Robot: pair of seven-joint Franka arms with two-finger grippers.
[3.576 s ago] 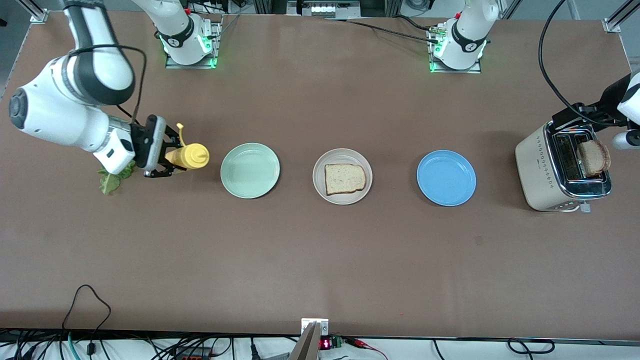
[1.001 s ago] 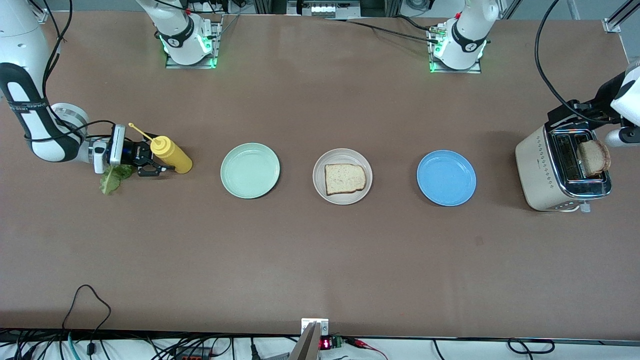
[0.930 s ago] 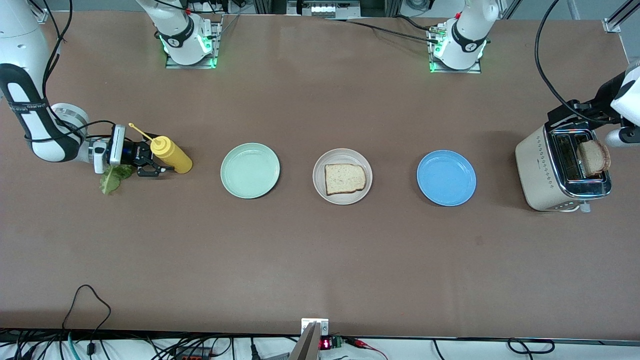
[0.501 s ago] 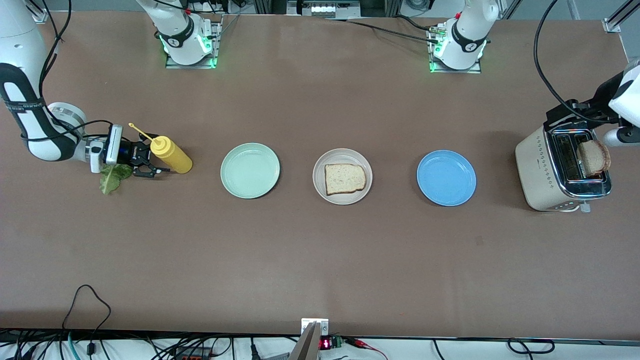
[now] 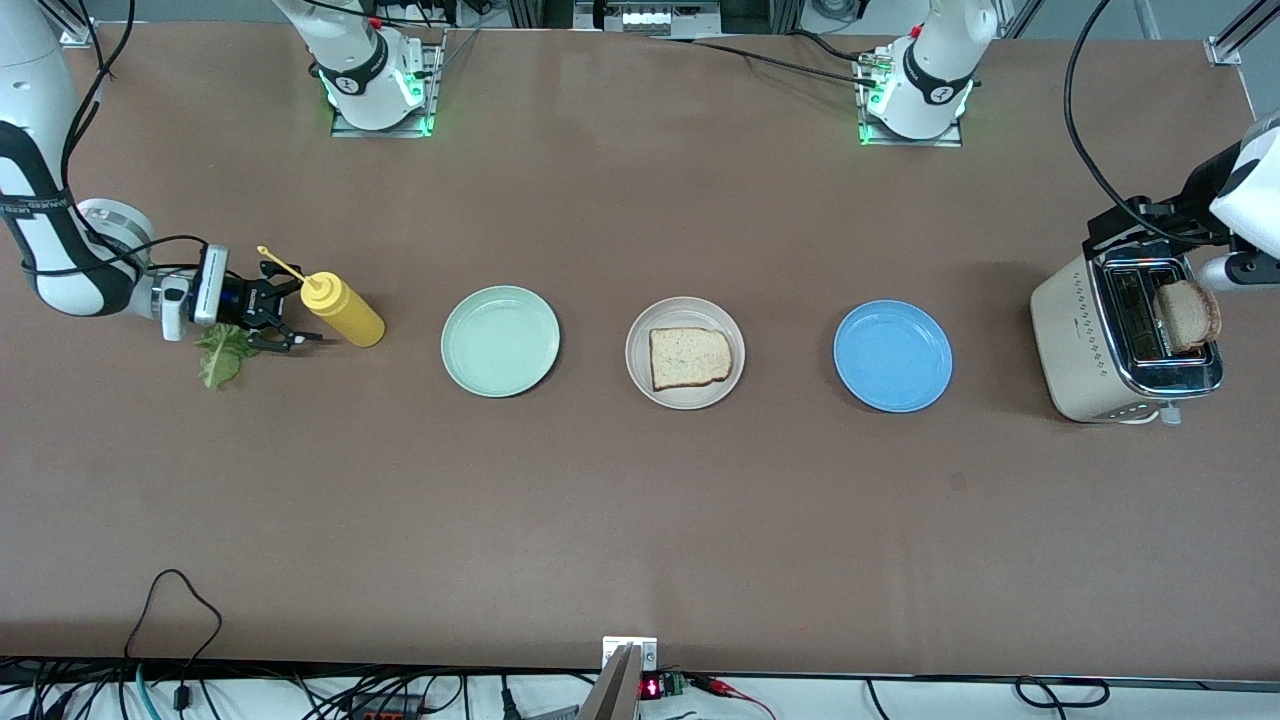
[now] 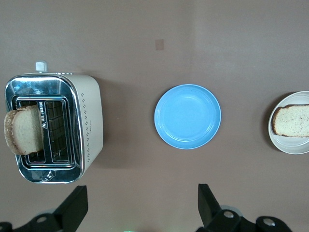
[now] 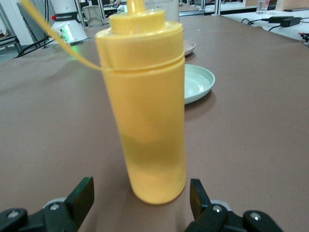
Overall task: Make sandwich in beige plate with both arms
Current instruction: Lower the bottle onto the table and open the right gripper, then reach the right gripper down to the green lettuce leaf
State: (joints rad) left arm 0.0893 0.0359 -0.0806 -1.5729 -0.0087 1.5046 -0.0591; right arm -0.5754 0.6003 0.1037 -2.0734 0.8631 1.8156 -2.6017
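Brown table [image 5: 640, 520] is carrying one bread slice [image 5: 689, 357] on my beige plate [image 5: 685, 310]. I'm seeing the right gripper [image 5: 283, 318] spread wide, empty, beside the yellow bottle [image 5: 343, 309]. Left gripper [image 6: 140, 205] is hanging wide over the toaster [image 5: 1100, 340].

Two white robot arms with black joint bands and loose black cables. Each round white base [image 5: 372, 70] sits on a metal mounting plate lit green, with small red fittings. The right pincer [image 5: 285, 315] is black behind a white wrist block; the left pincer [image 6: 140, 208] has black fingers.
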